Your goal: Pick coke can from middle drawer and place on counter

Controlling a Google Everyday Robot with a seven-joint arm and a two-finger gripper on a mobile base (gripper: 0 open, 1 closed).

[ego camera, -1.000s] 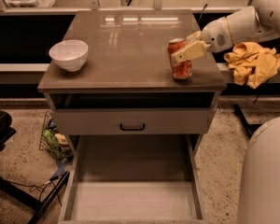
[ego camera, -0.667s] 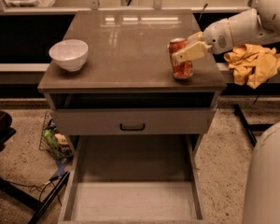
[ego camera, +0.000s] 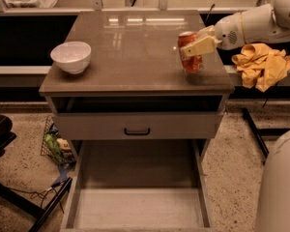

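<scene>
The red coke can (ego camera: 190, 61) with a silver top is at the right side of the glossy grey-brown counter (ego camera: 135, 52). It is slightly tilted, and I cannot tell whether its base touches the slab. My gripper (ego camera: 199, 44) reaches in from the right on the white arm. Its pale fingers (ego camera: 197, 46) are closed across the can's upper half. The middle drawer (ego camera: 135, 209) is pulled out at the bottom, and its bare floor holds nothing.
A white bowl (ego camera: 71, 57) stands at the counter's left front. A yellow cloth (ego camera: 262, 64) lies on the ledge right of the cabinet. A drawer front with a black handle (ego camera: 137, 130) sits below the counter. A wire basket (ego camera: 55, 144) and cables lie on the floor at left.
The gripper and the can have shifted slightly up and back from the counter's front edge. Nothing else has moved.
</scene>
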